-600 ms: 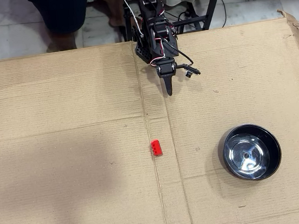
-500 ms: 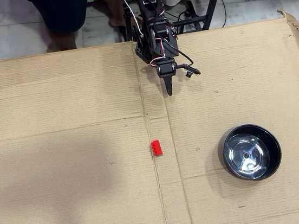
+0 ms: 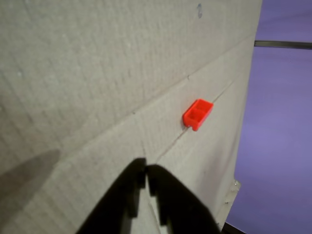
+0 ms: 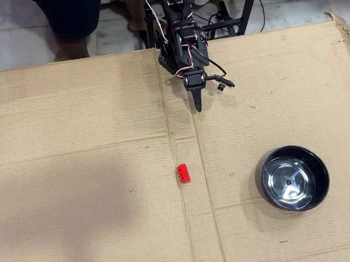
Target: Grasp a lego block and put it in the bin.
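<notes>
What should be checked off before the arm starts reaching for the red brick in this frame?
1. Gripper empty: ok, its jaws are closed with nothing between them in the wrist view.
2. Jaws open for a grasp: not ok, they need to open first.
3. Lego block free to reach: ok, it lies alone on the cardboard, beside a fold line, apart from the gripper.
4. Path from gripper to block clear: ok, only bare cardboard lies between them in the overhead view.
5. Bin ready: ok, upright, empty, to the right of the block in the overhead view.
6. Block orientation: cannot tell for sure; in the wrist view it seems to show a hollow side.
</notes>
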Controlling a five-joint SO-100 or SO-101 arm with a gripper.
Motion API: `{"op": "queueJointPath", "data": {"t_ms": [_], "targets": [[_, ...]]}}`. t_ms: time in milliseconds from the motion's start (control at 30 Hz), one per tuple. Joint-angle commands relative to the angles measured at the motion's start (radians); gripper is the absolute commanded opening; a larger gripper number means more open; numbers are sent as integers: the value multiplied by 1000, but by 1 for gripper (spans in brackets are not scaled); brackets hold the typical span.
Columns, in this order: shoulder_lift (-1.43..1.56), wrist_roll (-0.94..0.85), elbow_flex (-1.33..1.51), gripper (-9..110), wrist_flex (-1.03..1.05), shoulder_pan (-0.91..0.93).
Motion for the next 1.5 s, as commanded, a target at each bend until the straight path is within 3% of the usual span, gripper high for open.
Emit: {"op": "queueJointPath", "data": {"t_ms": [0,933,1200,1467], "targets": [[17,-5,12,0,-5,3],[15,12,12,0,-5,15],[12,215,-43,0,-5,78],[14,270,-34,0,-5,80]]}}
